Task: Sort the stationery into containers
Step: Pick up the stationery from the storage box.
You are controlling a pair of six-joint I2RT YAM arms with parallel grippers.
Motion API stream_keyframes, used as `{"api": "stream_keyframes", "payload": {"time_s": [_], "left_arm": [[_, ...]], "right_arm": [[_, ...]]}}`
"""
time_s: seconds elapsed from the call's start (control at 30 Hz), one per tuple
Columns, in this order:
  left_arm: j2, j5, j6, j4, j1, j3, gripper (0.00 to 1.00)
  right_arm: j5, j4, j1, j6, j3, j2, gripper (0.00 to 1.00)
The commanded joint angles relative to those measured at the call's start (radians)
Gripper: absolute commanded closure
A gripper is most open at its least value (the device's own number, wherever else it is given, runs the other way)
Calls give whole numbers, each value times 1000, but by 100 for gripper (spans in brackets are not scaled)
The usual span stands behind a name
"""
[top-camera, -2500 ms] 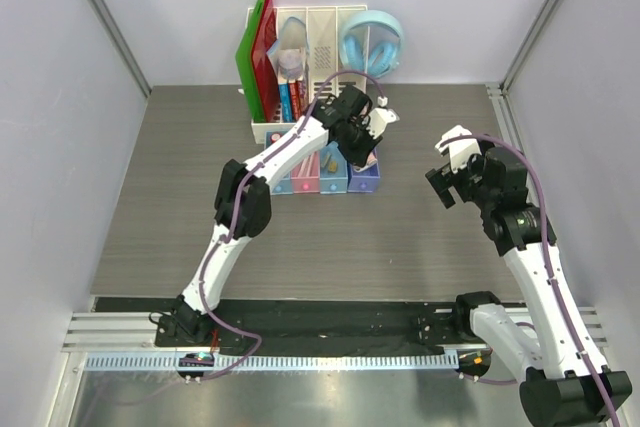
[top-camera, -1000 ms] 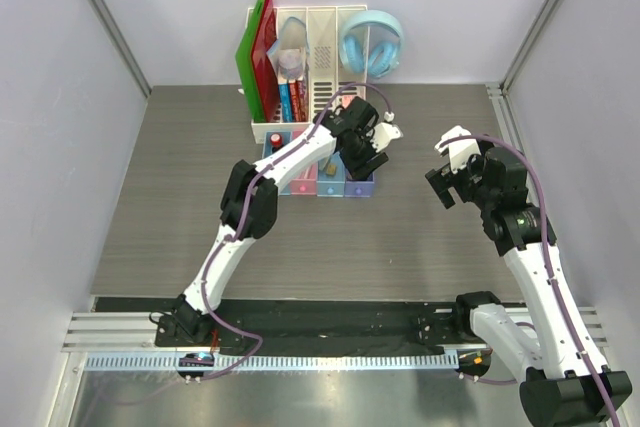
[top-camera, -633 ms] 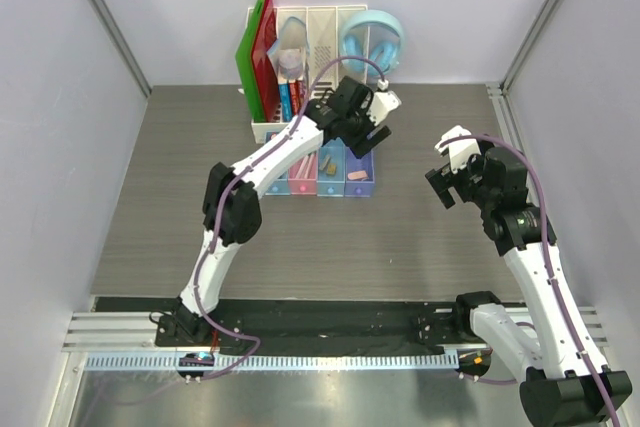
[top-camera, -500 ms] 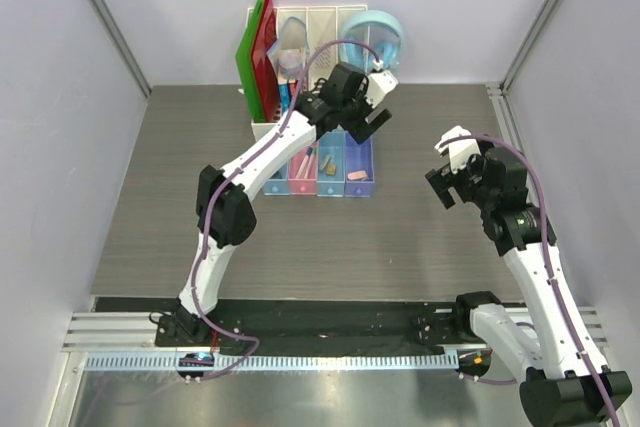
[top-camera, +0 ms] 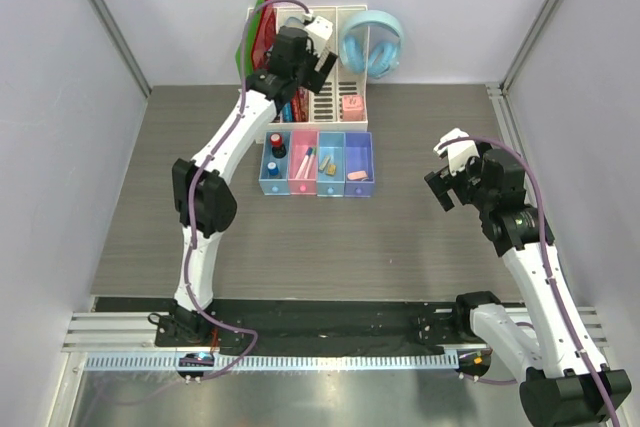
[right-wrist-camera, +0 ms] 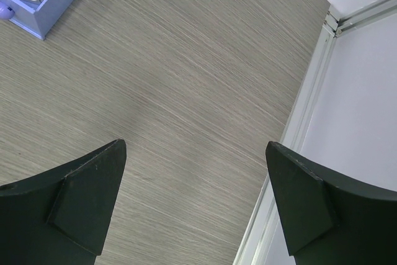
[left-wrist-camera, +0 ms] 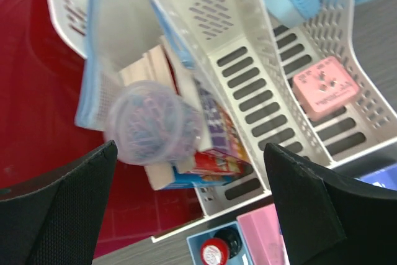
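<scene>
The row of four small trays [top-camera: 317,191] sits toward the far edge of the desk [top-camera: 253,209], just in front of the white file rack [left-wrist-camera: 248,72] that stands against that edge. The trays are loaded: a red-topped stamp [top-camera: 277,140] in the leftmost blue one, a marker [top-camera: 303,160] in the pink one, tan erasers [top-camera: 331,160] in the next, and a small pink piece [top-camera: 358,176] in the purple-blue one nearest the right edge. The sorting looks close to done. What seems to be in hand is a check of the rack for leftovers, or a reach into it. A pink block [left-wrist-camera: 325,86] lies in its rightmost slot, and a clear round tub [left-wrist-camera: 149,130] sits among the books further left. Taking either would mean lowering between the slotted walls without catching them, then carrying the item back to a tray. The left arm is stretched far forward, and the left hand [left-wrist-camera: 190,150] hangs above the rack with its fingers wide apart and nothing between them. The right hand [right-wrist-camera: 195,146] hovers over bare desk near the right edge, also spread and holding nothing.
</scene>
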Motion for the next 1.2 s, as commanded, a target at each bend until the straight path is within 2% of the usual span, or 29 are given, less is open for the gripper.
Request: {"api": "stream_keyframes", "payload": {"time_s": [0.0,0.47,0.97,1.17], "left_arm": [[-59,6,-24,118,20,34,0],[10,-22,-10,247,78,51,0],[111,58,-85,277,138,100,0],[104,84,-108,272,138,100,0]], "right_arm": [[3,21,-5,27,3,-15,0],[21,20,-8,67,10,-40,0],[37,20,-8,94,21,-57,1],[40,18,-20,102,30,-51,0]]}}
